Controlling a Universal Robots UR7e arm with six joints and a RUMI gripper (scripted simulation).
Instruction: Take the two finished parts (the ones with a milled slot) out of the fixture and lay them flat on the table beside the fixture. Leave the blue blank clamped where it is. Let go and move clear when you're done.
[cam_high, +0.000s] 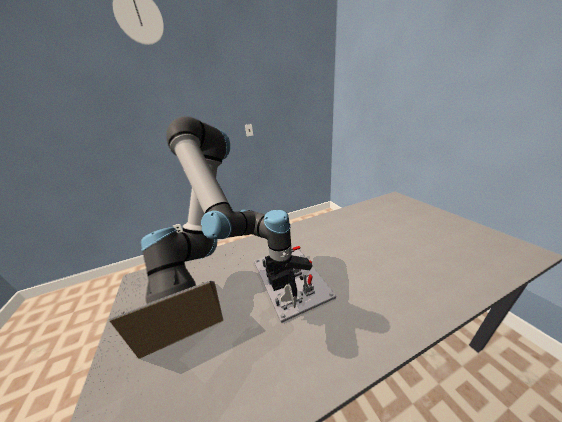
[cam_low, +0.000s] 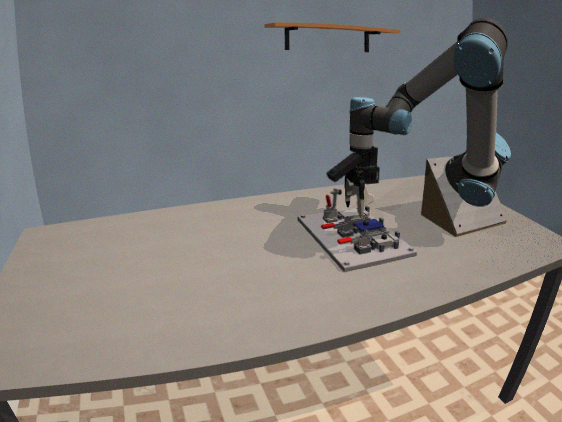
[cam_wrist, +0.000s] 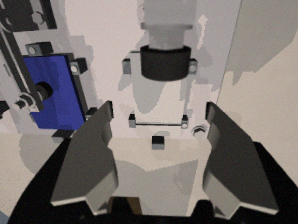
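A broad grey-brown rectangular table with a dark edge (cam_high: 440, 260) (cam_low: 175, 290) spreads out below the hand on every side. Directly on it, beneath the hand, lies a flat, pale grey rectangular metal fixture plate (cam_high: 312, 304) (cam_low: 360, 261) (cam_wrist: 107, 25). A wedge-shaped arm mount with brown and pale faces (cam_high: 167, 322) (cam_low: 472, 220) stands on the tabletop, well apart from the hand.
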